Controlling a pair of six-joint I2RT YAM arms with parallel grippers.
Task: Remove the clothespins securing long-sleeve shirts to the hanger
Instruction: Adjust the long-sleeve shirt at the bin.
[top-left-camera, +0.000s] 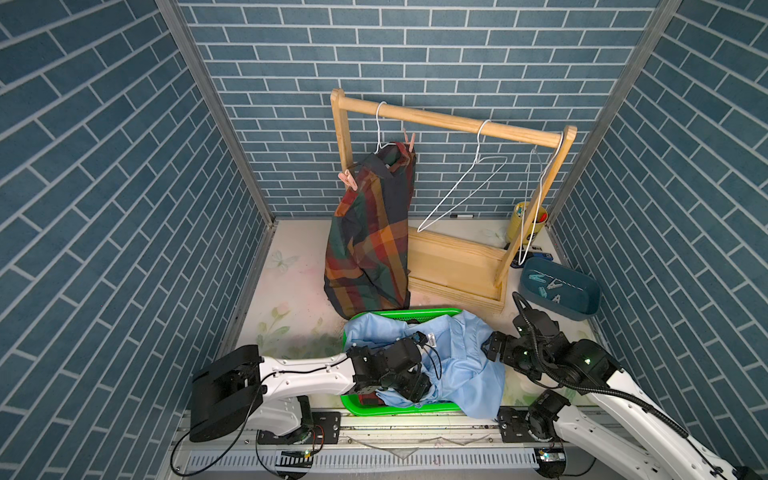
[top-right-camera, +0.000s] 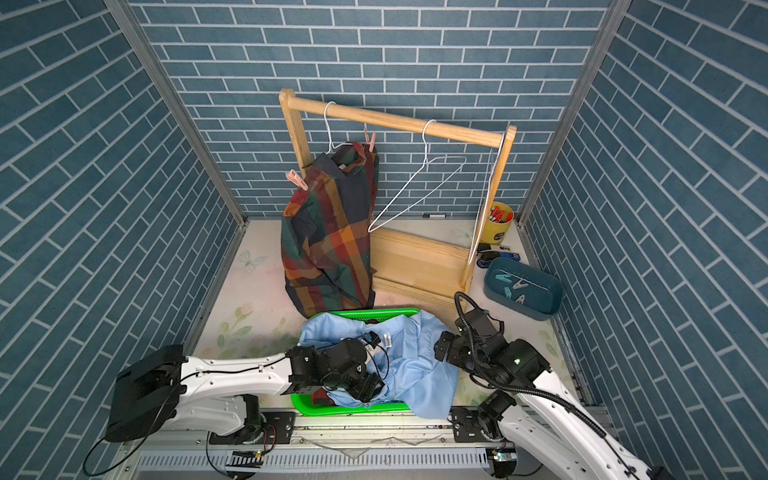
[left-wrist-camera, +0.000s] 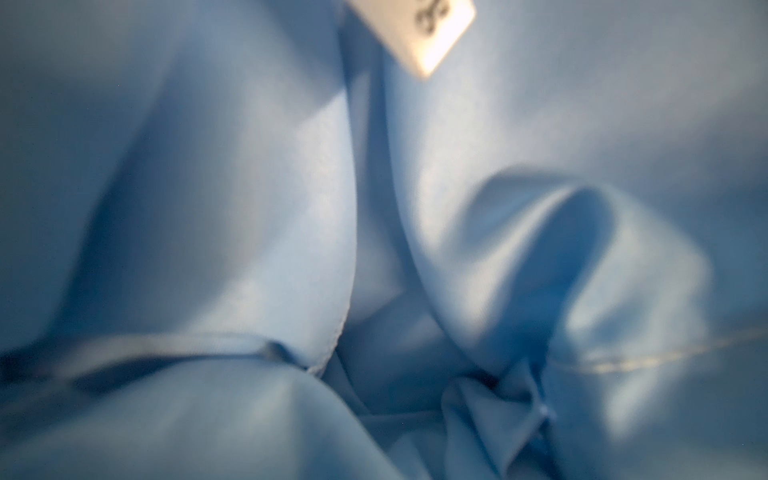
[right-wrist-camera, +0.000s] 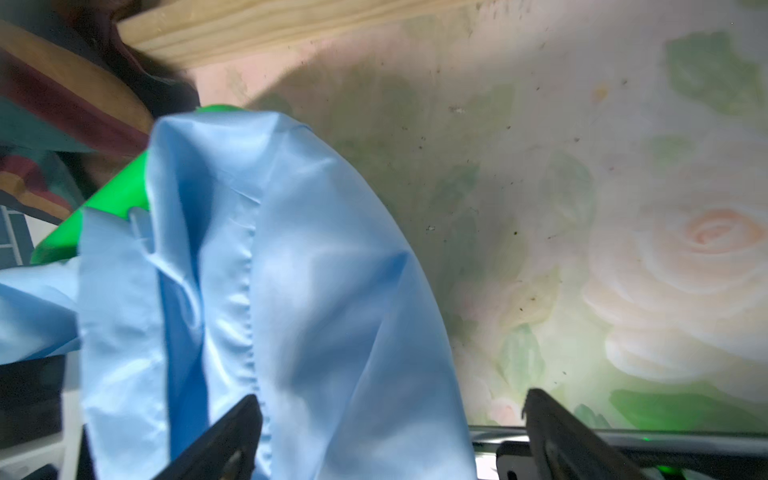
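Top views are both showing one pink clothespin (top-left-camera: 348, 180) pinching the plaid shirt (top-left-camera: 370, 232) at its shoulder and another pink clothespin (top-left-camera: 409, 141) standing by its collar. The shirt is hanging from a white wire hanger (top-left-camera: 380, 129) on the wooden rack (top-left-camera: 453, 118). Teal and pale grey clothespins (top-left-camera: 548, 286) are lying loose in the blue bin (top-left-camera: 582, 307) beside the rack's foot. The light blue shirt (top-left-camera: 461, 357) is lying crumpled over the green basket (top-left-camera: 399, 312) at the near edge and spilling onto the bench (right-wrist-camera: 623, 208). The left jaws are pointing down into that cloth, buried, so I cannot tell how they are standing. The left wrist view is giving only blurred glossy blue folds and a white label (left-wrist-camera: 432, 33). The right wrist view is adding what the top views are hiding: the right jaws are standing wide apart, with a blue fold draping against one finger (right-wrist-camera: 224, 440) and nothing clamped.
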